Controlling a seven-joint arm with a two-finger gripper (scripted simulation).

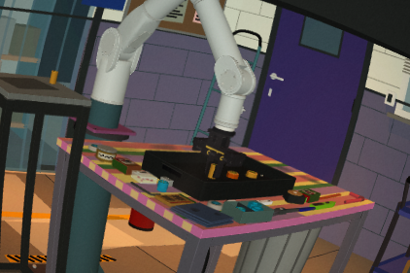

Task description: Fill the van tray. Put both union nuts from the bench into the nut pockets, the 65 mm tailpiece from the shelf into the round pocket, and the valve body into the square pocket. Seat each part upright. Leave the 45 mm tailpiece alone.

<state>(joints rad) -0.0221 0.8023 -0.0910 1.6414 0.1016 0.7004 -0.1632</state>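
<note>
Two orange union nuts [232, 175] [251, 175] sit side by side in the black van tray [218, 174], just right of my gripper [213, 166]. I hold a yellow tailpiece [212, 170] upright in my closed gripper, low inside the tray. A second yellow tailpiece [53, 77] stands on the dark shelf [41, 93] at the left. A teal block [163, 185] sits on the bench in front of the tray's left corner; I cannot tell if it is the valve body.
The tray's raised walls surround my gripper. Small boxes, a tin [105, 153] and a green bin [247, 210] crowd the bench front. The shelf frame stands left of the bench. A purple door [311, 97] is behind.
</note>
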